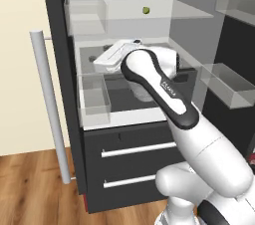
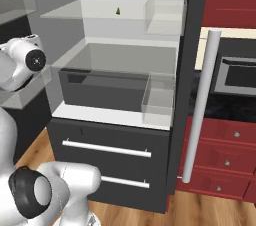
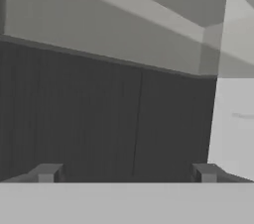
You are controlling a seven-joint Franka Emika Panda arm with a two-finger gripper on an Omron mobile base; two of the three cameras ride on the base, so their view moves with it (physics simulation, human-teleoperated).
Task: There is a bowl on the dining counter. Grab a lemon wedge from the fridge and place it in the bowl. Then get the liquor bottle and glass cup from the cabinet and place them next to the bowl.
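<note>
Lemon wedge (image 1: pixel 146 10) rests at 12 o'clock on the open fridge's (image 1: pixel 69 99) upper glass shelf (image 2: pixel 85 9). Gripper (image 3: pixel 126 173), fingers spread wide, faces the drawer below. Wedge is probably light, soft and slippery; pinch its flat flanks.

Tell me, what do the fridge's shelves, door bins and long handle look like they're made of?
The shelf holding the lemon wedge looks like clear glass or plastic: the back wall shows through it. The door bins seem to be the same see-through material. The handle looks like brushed metal, pale silver and matte, though rendering leaves that open.
</note>
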